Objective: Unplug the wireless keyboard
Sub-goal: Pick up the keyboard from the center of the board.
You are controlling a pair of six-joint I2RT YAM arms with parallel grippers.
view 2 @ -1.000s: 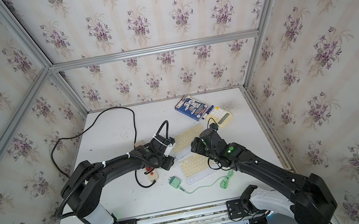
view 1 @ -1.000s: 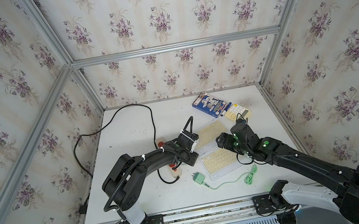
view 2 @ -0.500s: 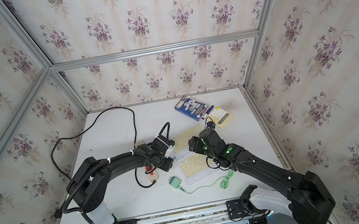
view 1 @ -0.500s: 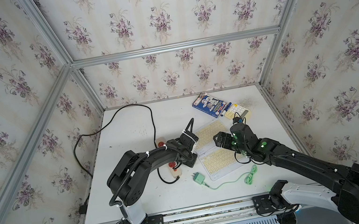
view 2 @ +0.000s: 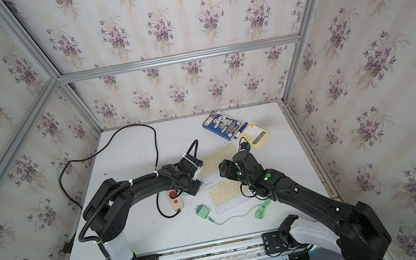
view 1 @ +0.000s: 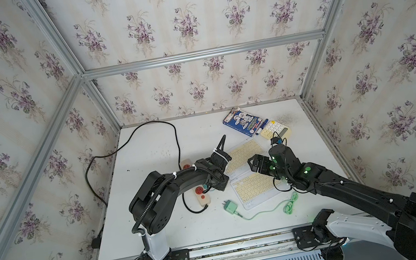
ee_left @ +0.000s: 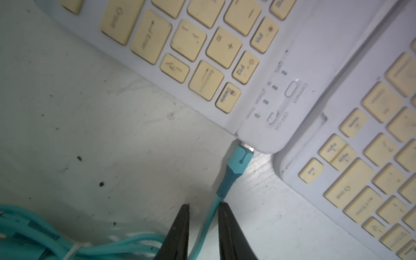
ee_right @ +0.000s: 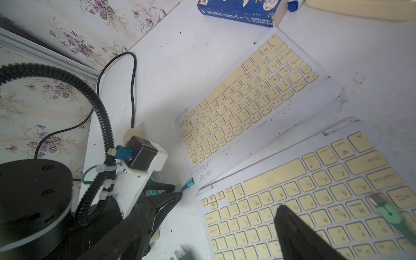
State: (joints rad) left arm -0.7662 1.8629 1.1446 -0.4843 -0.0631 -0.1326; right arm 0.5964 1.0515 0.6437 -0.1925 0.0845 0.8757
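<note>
Left wrist view gave the key relation: the left gripper [ee_left: 203,206] had its fingers narrowly parted on either side of the teal cable [ee_left: 208,217], which lay close against one finger with a gap at the other, so it straddled the cable without yet pinching it. Directly ahead of the fingertips the plug [ee_left: 238,162] sat in the port at a corner of the wireless keyboard [ee_left: 267,128]. Its long axis ran nearly in line with the fingers, so a pull straight back along that line looked like what unplugging would call for. A second keyboard [ee_left: 360,162] lay just beside that corner, apart from the plug. In both top views both arms reached in from the front edge. The right gripper [view 1: 255,164] was spread wide with nothing between its fingers, above the second keyboard; it did not touch the keys. Both keyboards lay right of the middle of the white surface [view 1: 204,234], the wireless keyboard closer to the back edge. A power strip [view 1: 203,198] lay left of them, a green charger [view 1: 230,207] toward the front edge, and a book [view 1: 239,121] and calculator [view 1: 275,130] near the back right corner. Flowered wallpaper on metal framing closed in three sides.
</note>
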